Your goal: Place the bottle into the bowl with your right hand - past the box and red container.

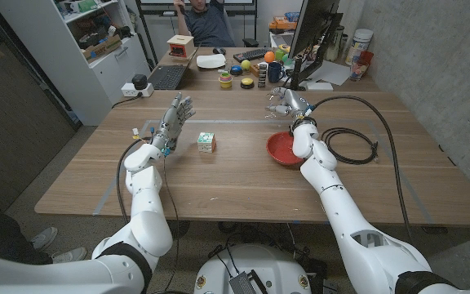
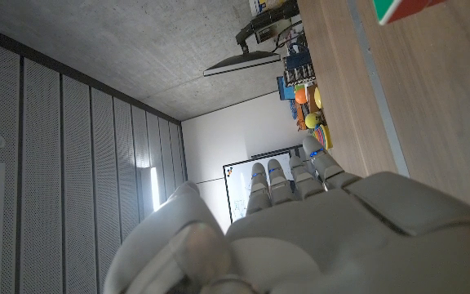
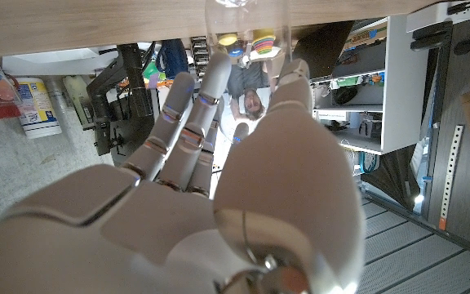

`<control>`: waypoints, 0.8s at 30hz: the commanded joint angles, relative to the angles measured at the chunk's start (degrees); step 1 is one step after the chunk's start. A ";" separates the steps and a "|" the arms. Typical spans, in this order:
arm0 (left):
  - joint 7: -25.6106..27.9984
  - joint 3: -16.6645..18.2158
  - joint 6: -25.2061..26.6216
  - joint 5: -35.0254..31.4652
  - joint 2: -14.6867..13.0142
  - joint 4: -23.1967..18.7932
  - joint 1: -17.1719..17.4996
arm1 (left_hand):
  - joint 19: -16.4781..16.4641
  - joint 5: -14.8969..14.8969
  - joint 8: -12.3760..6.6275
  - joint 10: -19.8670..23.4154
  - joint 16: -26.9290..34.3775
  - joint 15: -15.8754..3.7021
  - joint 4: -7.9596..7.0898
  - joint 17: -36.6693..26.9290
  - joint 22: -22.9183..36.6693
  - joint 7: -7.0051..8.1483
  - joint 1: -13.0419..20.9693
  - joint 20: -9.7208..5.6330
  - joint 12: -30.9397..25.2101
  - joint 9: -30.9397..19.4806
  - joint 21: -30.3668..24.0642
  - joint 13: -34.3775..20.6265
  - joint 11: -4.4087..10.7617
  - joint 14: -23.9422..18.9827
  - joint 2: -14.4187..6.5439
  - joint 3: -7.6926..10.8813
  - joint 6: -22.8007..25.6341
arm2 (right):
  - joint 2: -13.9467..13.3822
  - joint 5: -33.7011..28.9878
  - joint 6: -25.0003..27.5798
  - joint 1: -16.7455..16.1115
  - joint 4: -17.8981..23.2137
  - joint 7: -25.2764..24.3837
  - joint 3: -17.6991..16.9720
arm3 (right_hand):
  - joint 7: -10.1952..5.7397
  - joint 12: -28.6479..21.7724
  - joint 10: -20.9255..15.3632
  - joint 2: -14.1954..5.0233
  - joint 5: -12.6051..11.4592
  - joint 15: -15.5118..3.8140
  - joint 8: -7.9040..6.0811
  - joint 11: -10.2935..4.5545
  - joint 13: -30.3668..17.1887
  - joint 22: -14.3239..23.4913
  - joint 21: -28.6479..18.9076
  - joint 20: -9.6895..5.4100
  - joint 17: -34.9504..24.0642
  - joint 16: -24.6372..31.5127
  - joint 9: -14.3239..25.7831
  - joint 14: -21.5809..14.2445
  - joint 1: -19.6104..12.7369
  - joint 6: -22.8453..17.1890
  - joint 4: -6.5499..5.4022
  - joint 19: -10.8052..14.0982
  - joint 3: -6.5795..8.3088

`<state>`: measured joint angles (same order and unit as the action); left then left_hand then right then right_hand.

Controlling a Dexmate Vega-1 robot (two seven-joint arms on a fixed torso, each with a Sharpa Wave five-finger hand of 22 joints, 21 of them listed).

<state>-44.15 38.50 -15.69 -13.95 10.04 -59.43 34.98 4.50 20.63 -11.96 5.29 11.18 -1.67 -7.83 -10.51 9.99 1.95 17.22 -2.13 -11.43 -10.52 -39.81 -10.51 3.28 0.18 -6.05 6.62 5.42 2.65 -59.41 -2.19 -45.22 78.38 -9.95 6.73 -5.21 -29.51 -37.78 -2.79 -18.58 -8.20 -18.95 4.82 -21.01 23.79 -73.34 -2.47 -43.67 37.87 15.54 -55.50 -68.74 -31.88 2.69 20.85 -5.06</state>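
In the head view the red bowl (image 1: 285, 149) lies nearest, and just behind it the right hand (image 1: 285, 102) holds a clear bottle (image 1: 274, 106) above the table (image 1: 235, 192). To the bowl's left sits a small box (image 1: 207, 142), and further left the left hand (image 1: 174, 119), fingers spread, holding nothing. In the right wrist view, the fingers (image 3: 188, 122) clamp the bottle.

— Colours near the bowl (image 1: 285, 149)?
— Bowl red. Bottle (image 3: 246, 16) clear, colourless. Table (image 1: 243, 184) light brown wood grain.
— Left of the bowl?
— Box (image 1: 207, 142) patterned green, white, red. Both hands white with grey fingers.
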 commanded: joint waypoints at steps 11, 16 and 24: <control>-0.69 -0.83 0.17 -0.24 0.19 -0.46 -0.11 | -0.43 0.29 0.25 0.27 -0.17 -2.16 -0.08 -0.18 0.16 0.05 -0.36 -0.50 -0.12 -0.16 0.25 -0.25 0.20 -0.52 0.15 -0.54 0.76 | 1.12 1.28 -1.84 -6.02 9.55 2.80 -4.26 | -1.19 -5.75 -18.55 -5.39 -0.40 -5.06 -5.47 -11.32 -5.62 -0.68 -1.36 -6.28 -0.66 -0.40 2.49 -1.01 -0.17 -17.75 0.11 1.13 -0.45; -0.84 -0.91 -0.14 -0.36 -0.27 0.36 -0.56 | -0.44 0.34 0.24 0.36 -0.18 -2.25 -0.07 -0.18 0.17 0.04 -0.37 -0.48 -0.14 -0.17 0.35 -0.25 0.08 -0.53 0.13 -0.60 0.86 | 1.49 1.35 -2.26 -7.77 11.47 3.42 -5.12 | -1.03 -5.89 -18.86 -5.48 -0.42 -5.05 -5.51 -11.07 -5.98 -1.00 -1.69 -6.41 -0.86 -0.55 2.60 -1.18 -0.41 -17.98 0.13 1.11 -0.51; -1.49 -0.68 -0.57 -0.16 -1.06 2.37 -1.66 | -0.49 0.40 0.23 0.40 -0.16 -2.13 -0.05 -0.17 0.17 -0.03 -0.38 -0.46 -0.13 -0.18 0.49 -0.26 0.12 -0.60 0.13 -0.69 0.99 | 2.22 0.87 -1.97 -10.45 14.21 3.68 -6.59 | -0.88 -6.00 -19.08 -5.48 -0.43 -5.08 -5.53 -11.30 -6.43 -1.41 -2.14 -6.59 -1.16 -0.65 2.82 -1.47 -0.77 -18.07 0.23 1.26 -0.58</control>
<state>-44.87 37.74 -15.68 -14.27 9.90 -59.19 34.52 4.02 20.63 -11.96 5.28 11.18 -1.97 -7.82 -10.51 9.98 2.06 17.22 -2.05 -11.43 -10.52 -39.59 -10.51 3.28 -0.13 -6.05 6.15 5.95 4.03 -58.59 -3.78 -52.19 88.66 -6.99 2.15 -5.20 -29.51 -37.79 -2.79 -18.66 -8.61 -18.95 4.82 -21.29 22.31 -74.88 -2.67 -44.57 37.43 16.03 -56.53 -68.73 -31.88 2.92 21.45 -5.46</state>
